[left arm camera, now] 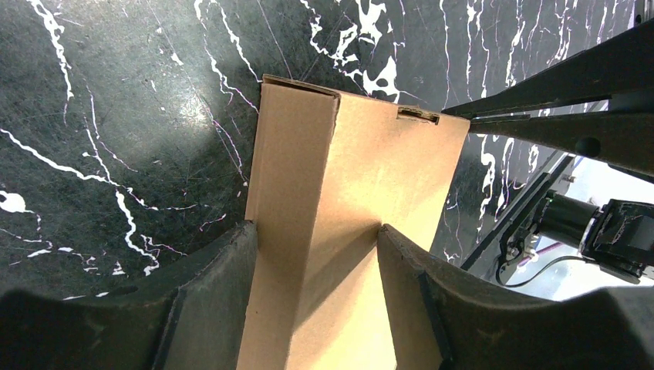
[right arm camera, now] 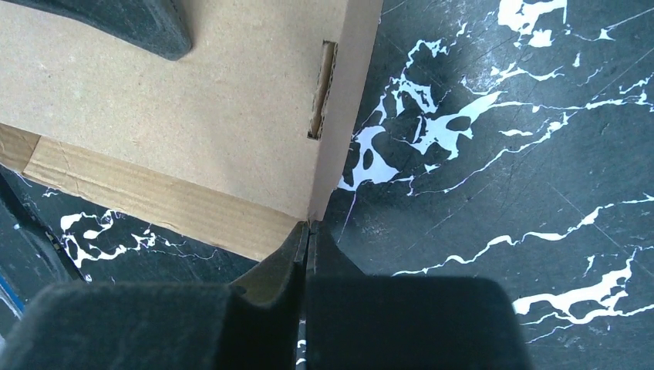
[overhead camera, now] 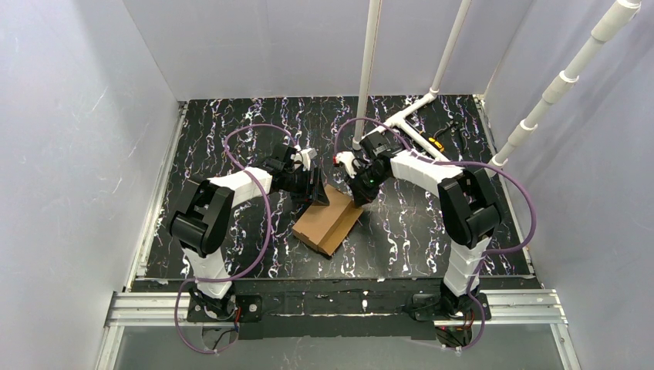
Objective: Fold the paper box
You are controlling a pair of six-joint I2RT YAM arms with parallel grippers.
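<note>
Paper box (overhead camera: 328, 222) lies mid-way on the dark marbled table (overhead camera: 231, 123), with both arms at its far edge.
The left gripper (left arm camera: 316, 231) clasps the box end between parted fingers. The right gripper (right arm camera: 308, 230), closed, pinches its corner. Free table lies all around, and pale walls (overhead camera: 77, 116) enclose it.

One paper box (overhead camera: 328, 220) lies at the centre of the single bench (overhead camera: 409, 231). There are two arms, the left arm (overhead camera: 204, 220) at 7 o'clock and the right arm (overhead camera: 470, 208) at 5 o'clock. They carry two grippers in all, the left gripper (overhead camera: 315, 191) and the right gripper (overhead camera: 357, 199). Two purple cables (overhead camera: 258, 126) show, one along each arm. Three white pipes (overhead camera: 370, 69) rise between 1 and 2 o'clock. One small yellow marker (overhead camera: 437, 142) lies at 2 o'clock.
</note>
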